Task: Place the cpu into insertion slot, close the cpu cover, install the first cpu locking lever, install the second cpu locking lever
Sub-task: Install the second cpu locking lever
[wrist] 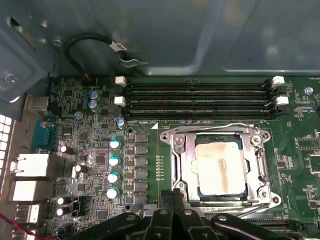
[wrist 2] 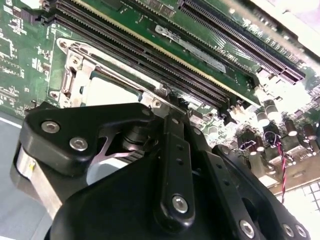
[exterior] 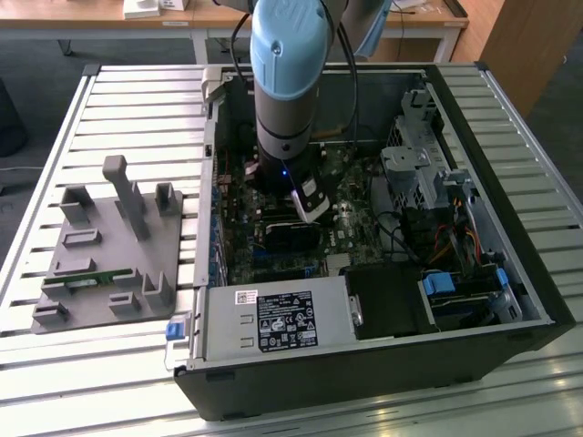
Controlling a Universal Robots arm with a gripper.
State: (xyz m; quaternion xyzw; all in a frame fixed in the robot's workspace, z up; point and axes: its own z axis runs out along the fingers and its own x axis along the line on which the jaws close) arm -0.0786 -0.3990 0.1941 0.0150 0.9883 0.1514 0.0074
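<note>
First wrist view shows the cpu (wrist: 221, 172) sitting in its slot under the cpu cover (wrist: 181, 165), just beside the gripper (wrist: 172, 200), whose fingers look pressed together.

Slatted table (exterior: 55, 118) carries open computer case (exterior: 383, 364) and grey fixture (exterior: 109, 246)
</note>
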